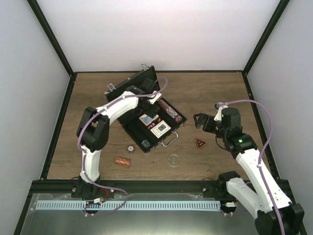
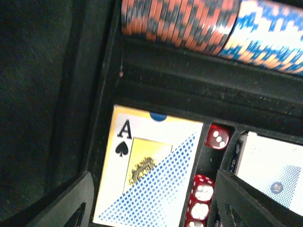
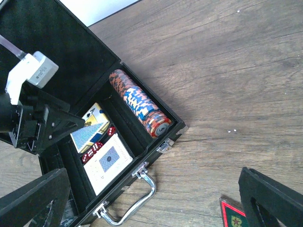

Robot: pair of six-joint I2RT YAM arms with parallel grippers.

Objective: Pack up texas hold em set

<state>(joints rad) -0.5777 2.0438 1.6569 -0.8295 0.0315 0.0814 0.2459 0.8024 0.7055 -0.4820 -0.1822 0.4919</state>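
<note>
Chip stack, clear disc and triangle lie outside the case; left pincer and right pincer gape.

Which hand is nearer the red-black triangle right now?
Right. The right hand is open, just past the triangle; the left hand is farther off, over the card decks in the open case.

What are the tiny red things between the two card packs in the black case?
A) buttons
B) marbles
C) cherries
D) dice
D: they are dice, little red cubes with white dots, lying in the narrow slot between the two card packs inside the open case.
</note>
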